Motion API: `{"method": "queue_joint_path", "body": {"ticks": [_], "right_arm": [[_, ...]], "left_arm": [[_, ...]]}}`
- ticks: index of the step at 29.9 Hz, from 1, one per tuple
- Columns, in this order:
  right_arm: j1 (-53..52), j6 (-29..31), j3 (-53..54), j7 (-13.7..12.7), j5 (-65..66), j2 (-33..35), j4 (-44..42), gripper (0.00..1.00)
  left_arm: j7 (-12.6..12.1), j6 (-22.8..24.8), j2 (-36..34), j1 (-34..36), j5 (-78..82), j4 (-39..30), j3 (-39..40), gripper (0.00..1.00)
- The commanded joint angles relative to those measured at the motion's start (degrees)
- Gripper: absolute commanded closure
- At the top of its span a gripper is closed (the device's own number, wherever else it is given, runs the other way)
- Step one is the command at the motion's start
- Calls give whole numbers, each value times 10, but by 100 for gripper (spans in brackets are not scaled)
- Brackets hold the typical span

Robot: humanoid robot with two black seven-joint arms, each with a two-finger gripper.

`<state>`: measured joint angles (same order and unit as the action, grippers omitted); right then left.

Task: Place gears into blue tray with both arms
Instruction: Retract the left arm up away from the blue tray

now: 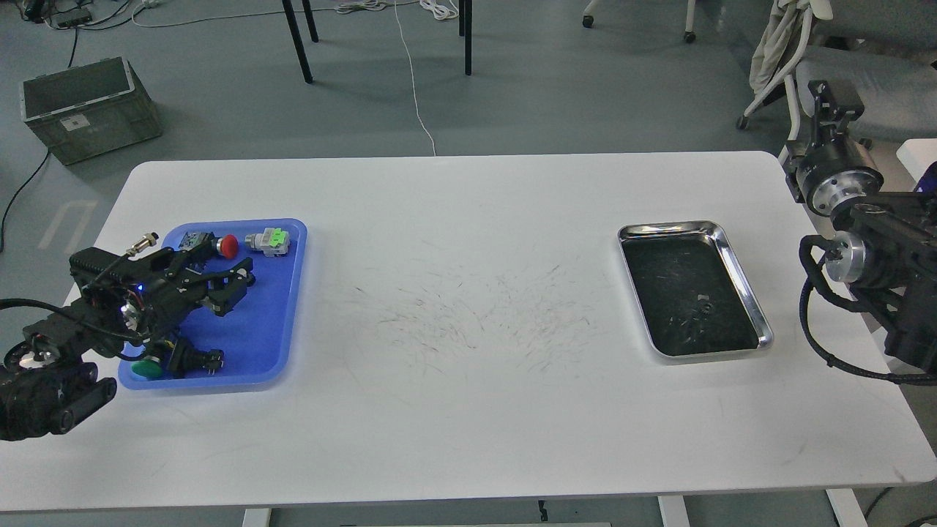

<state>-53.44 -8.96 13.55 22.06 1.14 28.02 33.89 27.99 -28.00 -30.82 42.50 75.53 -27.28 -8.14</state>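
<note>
left gripper (233, 287) held over blue tray (274, 344) at bench's left edge, jaws apart, nothing gripped | right gripper (831, 99) raised off bench's far right corner, jaw state cannot be told | one small dark gear (706, 307) seen in steel tray (739, 252) near right edge | switches (267, 240) lying in blue tray

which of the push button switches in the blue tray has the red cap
The red-capped switch at the blue tray's far edge, just left of the grey switch with the green cap. The third switch, at the near edge, is green-capped.
</note>
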Motion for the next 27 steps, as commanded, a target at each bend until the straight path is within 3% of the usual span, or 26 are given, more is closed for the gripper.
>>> {"method": "queue_joint_path", "body": {"ticks": [1,6,12,18,21,27], "right_arm": [[0,0,0,0,0,-1,1,6],[-3,3,0,0,17,-1,6,6],[-18,7,-32,-5,77,6,42,6],[-54,11,-106,-4,94,12,70,6],[-70,46,-142,-3,108,30,99,6],[-112,68,-203,-4,165,37,107,6]], "left_arm": [[0,7,-6,14,-69,-12,28,5],[0,51,-27,48,-170,-8,35,1],[0,153,-36,104,-328,-1,35,2],[0,168,-30,126,-385,66,51,2],[0,182,-28,137,-408,70,73,2],[0,365,-23,172,-473,68,116,2]]}}
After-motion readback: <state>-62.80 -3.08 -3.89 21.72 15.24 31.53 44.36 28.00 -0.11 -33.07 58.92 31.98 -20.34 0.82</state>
